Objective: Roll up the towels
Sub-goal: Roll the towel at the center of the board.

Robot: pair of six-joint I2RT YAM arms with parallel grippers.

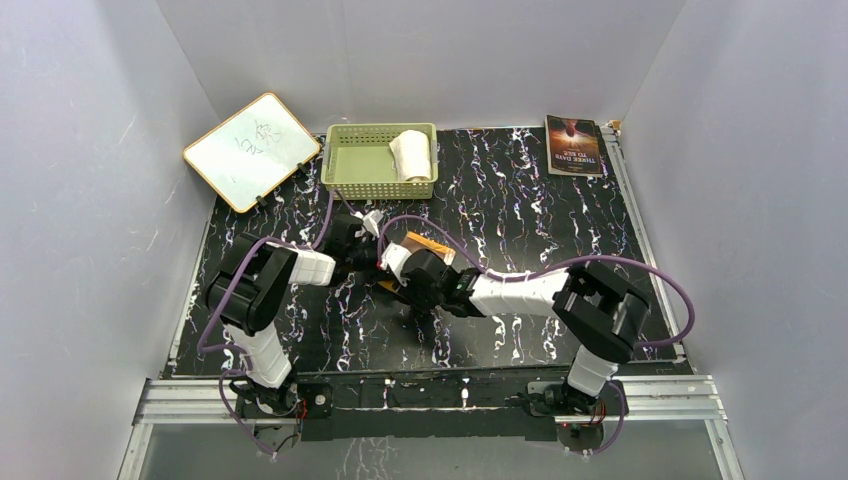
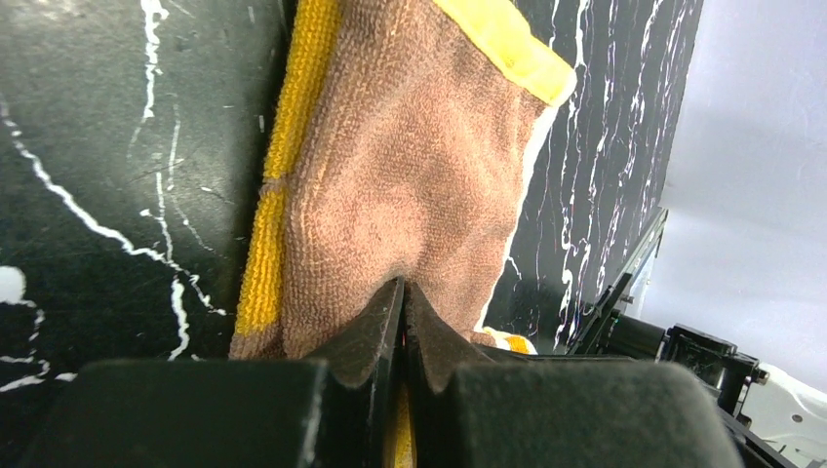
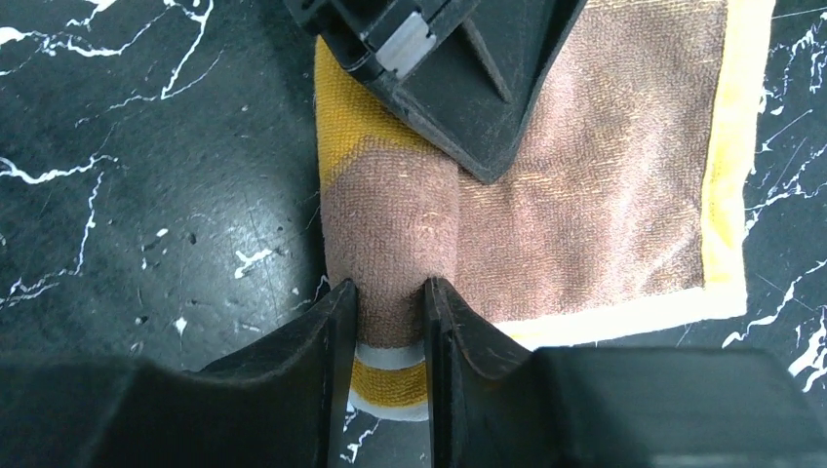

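At the upper left of the overhead view stands a whiteboard (image 1: 252,150). Just right of it, the green basket (image 1: 370,189) holds the white towel (image 1: 412,155), rolled. In mid-frame the left tool (image 2: 403,292) has its jaws pressed together, pinching an edge of the brown towel (image 3: 585,175). That towel lies on the dark marbled surface (image 1: 540,210), partly rolled along one side. The right tool (image 3: 390,292) clamps the rolled end between narrowly parted jaws. A book (image 1: 574,145) lies at the upper right.
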